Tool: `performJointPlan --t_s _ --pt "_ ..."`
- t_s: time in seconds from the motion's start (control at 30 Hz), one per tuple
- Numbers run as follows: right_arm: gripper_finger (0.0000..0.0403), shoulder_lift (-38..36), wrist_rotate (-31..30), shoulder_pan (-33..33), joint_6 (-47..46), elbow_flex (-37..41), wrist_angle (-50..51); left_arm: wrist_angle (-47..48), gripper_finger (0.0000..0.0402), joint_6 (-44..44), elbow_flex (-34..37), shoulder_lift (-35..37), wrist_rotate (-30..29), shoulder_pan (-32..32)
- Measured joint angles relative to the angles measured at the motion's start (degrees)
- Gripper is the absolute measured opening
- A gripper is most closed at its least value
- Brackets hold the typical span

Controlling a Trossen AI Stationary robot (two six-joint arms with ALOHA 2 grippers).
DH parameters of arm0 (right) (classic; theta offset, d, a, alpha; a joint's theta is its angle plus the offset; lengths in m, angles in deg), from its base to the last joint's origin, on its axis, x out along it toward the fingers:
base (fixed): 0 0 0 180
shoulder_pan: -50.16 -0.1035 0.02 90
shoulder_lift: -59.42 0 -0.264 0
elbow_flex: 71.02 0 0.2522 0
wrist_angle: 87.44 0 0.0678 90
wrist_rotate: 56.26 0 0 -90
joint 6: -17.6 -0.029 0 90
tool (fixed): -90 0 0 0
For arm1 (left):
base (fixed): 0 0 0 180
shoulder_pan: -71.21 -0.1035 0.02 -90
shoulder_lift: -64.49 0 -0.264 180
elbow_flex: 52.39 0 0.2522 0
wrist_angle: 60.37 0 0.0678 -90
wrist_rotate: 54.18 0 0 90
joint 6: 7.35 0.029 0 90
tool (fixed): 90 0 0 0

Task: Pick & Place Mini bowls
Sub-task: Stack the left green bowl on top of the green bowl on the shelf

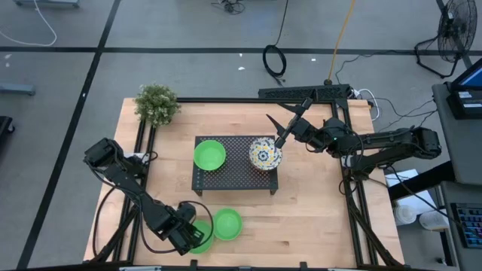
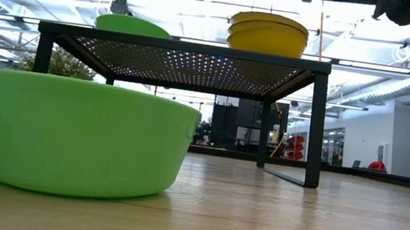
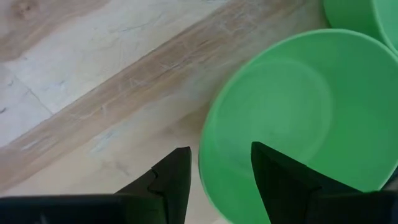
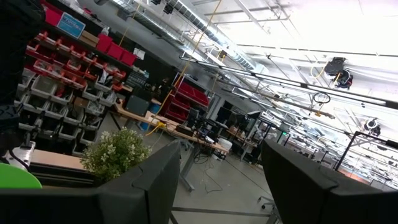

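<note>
Green plastic is seen nearest: two plain green mini bowls lie side by side at the near edge of the wooden table (image 1: 316, 218), one (image 1: 227, 223) in the open and one (image 1: 202, 235) partly under the left end effector (image 1: 188, 232). Both are smooth, round and shallow. The left end effector's dark fingers (image 3: 174, 180) are spread, with the rim of the covered bowl (image 3: 298, 124) between them; whether the rim is touched cannot be told.

Farther back, at the table's middle, one black perforated metal rack (image 1: 233, 175) is stood on four legs. A third green bowl (image 1: 209, 155) is set on its left part. On its right part a white bowl with a blue-and-yellow floral pattern (image 1: 265, 153) is seen from above; in the low view this appears as yellow-sided bowls stacked (image 2: 268, 32), their exact count not clear.

Just beyond the patterned bowl's right rim, the right end effector (image 1: 286, 124) is held above the rack with its fingers spread, holding nothing.

One small bushy potted plant (image 1: 157, 103) is placed at the far left corner.
</note>
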Motion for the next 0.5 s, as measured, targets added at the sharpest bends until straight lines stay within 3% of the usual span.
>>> performJointPlan --t_s 0.5 --pt "0.0215 0.0 0.0 0.0 0.0 0.0 0.0 0.1 0.0172 2.9 0.0 0.0 0.0 0.0"
